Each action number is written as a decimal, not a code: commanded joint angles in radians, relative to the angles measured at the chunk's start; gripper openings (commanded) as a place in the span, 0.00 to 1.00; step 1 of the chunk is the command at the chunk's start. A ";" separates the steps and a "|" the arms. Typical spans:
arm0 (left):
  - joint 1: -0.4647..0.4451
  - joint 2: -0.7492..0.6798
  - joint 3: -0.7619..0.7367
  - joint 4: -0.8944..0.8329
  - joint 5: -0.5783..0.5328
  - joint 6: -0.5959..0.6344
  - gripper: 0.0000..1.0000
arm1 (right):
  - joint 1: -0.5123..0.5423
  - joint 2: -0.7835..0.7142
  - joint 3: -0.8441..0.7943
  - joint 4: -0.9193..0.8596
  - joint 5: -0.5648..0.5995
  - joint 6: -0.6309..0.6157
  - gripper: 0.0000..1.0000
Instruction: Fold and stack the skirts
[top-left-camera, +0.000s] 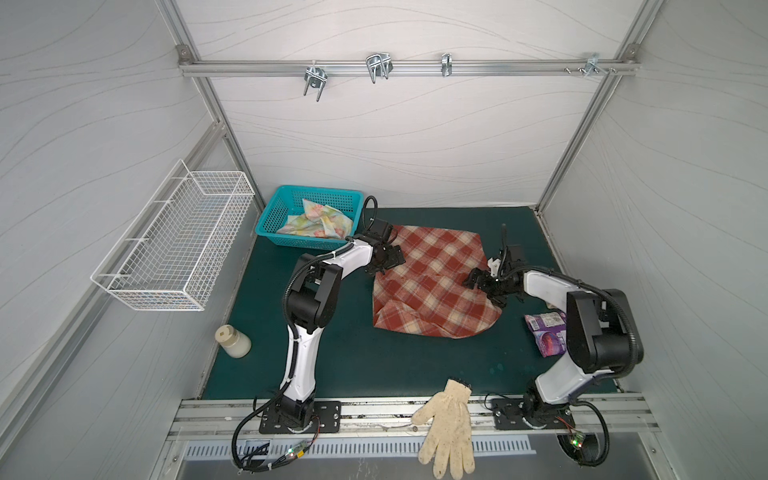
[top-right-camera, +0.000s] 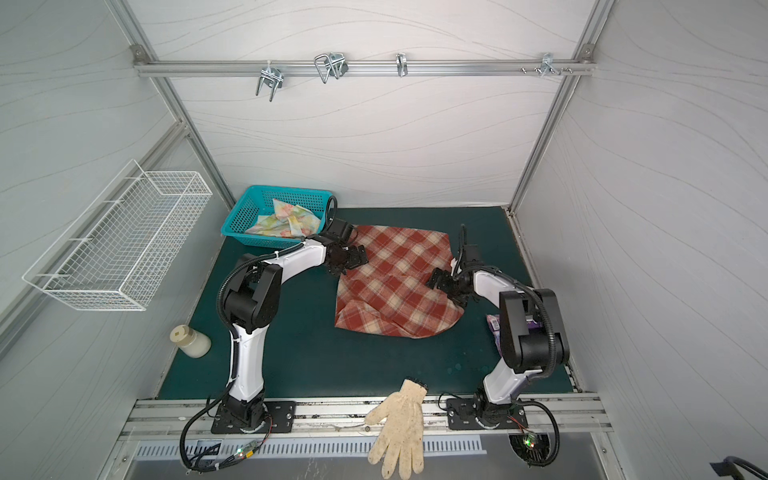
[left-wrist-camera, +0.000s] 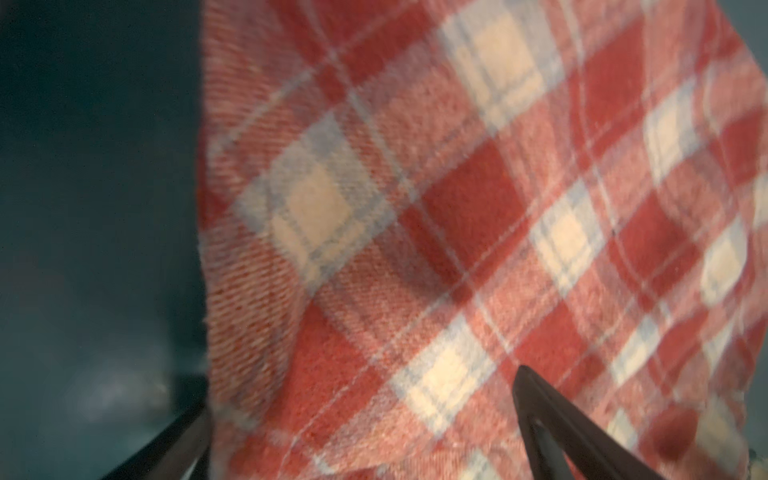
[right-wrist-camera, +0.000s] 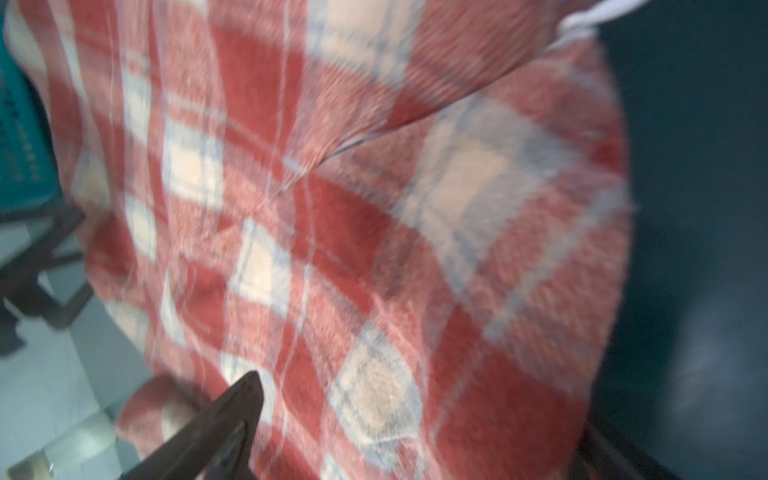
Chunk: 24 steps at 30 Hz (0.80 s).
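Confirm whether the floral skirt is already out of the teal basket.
No, the floral skirt lies crumpled inside the teal basket; only the plaid skirt is on the green mat.

2 white-shelled arms, black at the joints
Left arm (top-left-camera: 305, 353) and right arm (top-left-camera: 548, 286) — each with ribbed black cable conduit (top-left-camera: 287, 291), white zip ties (top-left-camera: 297, 339), a black screwed base plate (top-left-camera: 328, 409); left gripper (top-left-camera: 385, 266) and right gripper (top-left-camera: 485, 289) all black.
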<state>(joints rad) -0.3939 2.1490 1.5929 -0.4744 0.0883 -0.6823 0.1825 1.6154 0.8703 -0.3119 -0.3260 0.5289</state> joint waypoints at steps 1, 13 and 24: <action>0.024 0.083 0.126 -0.111 -0.018 0.059 0.99 | 0.076 -0.050 -0.028 0.019 -0.040 0.102 0.99; 0.027 0.112 0.469 -0.304 0.016 0.132 0.99 | 0.281 -0.106 0.066 -0.074 0.118 0.136 0.99; 0.015 -0.317 0.041 -0.142 0.089 0.047 0.99 | 0.291 -0.344 0.032 -0.224 0.238 0.015 0.99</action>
<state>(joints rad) -0.3660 1.9030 1.7164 -0.6930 0.1280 -0.5919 0.4664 1.2945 0.9169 -0.4770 -0.1287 0.5774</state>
